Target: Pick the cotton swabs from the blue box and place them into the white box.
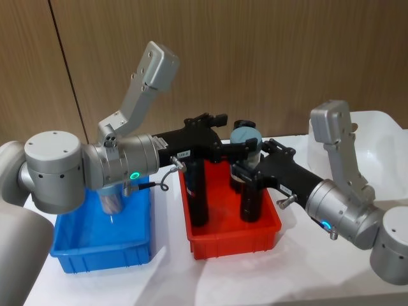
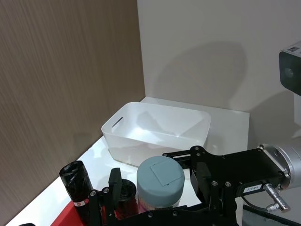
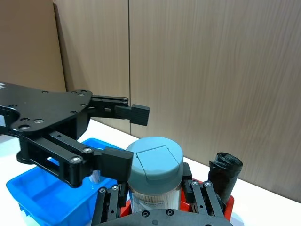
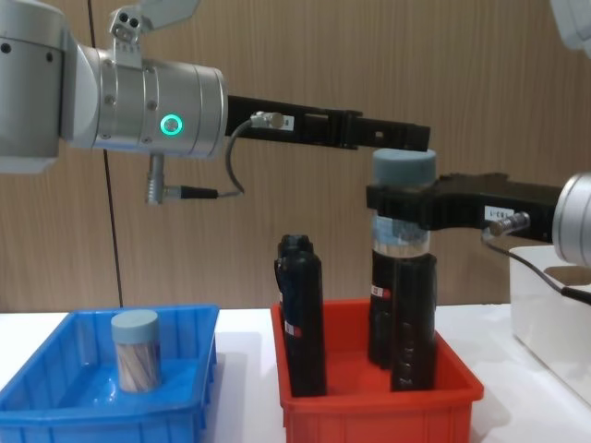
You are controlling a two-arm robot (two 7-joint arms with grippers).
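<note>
Holding a swab jar point(image 4: 404, 168) high above the red bin point(image 4: 369, 411).
At left a second jar point(image 4: 136, 351) stands in the blue box point(image 4: 92, 420); our left gripper point(image 3: 134, 140) is spread wide, one finger point(image 3: 113, 162) beside the held jar's lid point(image 3: 155, 162); our right gripper point(image 4: 402, 212) is clamped on its body, below the lid; the white box point(image 4: 540, 305) stands at far right.

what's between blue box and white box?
Chest view: red bin with black cylinders sits between blue box and white box; above it left gripper and right gripper meet at a swab jar.
</note>
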